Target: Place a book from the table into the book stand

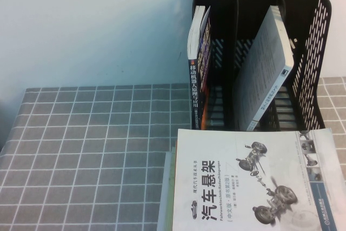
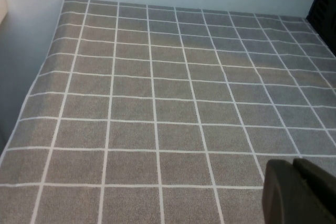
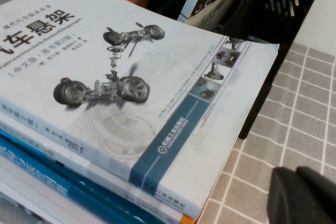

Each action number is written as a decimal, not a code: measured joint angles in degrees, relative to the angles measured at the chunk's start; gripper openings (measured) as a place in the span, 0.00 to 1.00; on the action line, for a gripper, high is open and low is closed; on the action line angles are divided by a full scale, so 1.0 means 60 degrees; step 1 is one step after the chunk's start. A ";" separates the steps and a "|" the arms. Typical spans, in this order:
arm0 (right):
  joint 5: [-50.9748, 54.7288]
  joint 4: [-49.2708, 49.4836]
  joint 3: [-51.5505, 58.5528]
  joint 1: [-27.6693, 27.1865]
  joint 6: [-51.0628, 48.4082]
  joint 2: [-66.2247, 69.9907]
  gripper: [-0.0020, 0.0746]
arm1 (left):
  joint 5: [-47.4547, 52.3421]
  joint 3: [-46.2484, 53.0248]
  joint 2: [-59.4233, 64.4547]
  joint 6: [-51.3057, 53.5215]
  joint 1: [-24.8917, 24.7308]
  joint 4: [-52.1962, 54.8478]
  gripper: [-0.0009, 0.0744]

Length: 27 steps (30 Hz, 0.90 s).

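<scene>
A white book with a car-suspension picture (image 1: 254, 182) lies on top of a stack at the table's front right, just in front of the black book stand (image 1: 312, 79). In the right wrist view the book (image 3: 131, 77) is close by, with the stand (image 3: 273, 51) behind it. My right gripper (image 3: 300, 188) is shut and empty, hovering over the cloth beside the stack's corner. My left gripper (image 2: 297, 182) is shut and empty, above bare cloth. Neither gripper shows in the high view.
The stand holds an upright book (image 1: 199, 63) in its left slot and a leaning white book (image 1: 265, 74) in the middle. Blue books (image 3: 79, 195) lie under the white one. Grey checked cloth (image 1: 81, 150) covers the table's left half; a wall stands behind.
</scene>
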 joint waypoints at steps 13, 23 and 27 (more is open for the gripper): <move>-0.0436 -0.0883 0.0326 -0.0128 0.0599 -0.0388 0.02 | 0.0000 0.0000 0.0000 0.0000 0.0000 0.0017 0.01; -0.3173 -0.2262 0.2587 -0.1875 0.3214 -0.1186 0.02 | 0.0000 0.0000 0.0000 0.0000 0.0000 0.0035 0.01; -0.2390 -0.2221 0.2636 -0.1942 0.3171 -0.1186 0.02 | 0.0008 0.0000 -0.0016 0.0000 0.0000 0.0035 0.01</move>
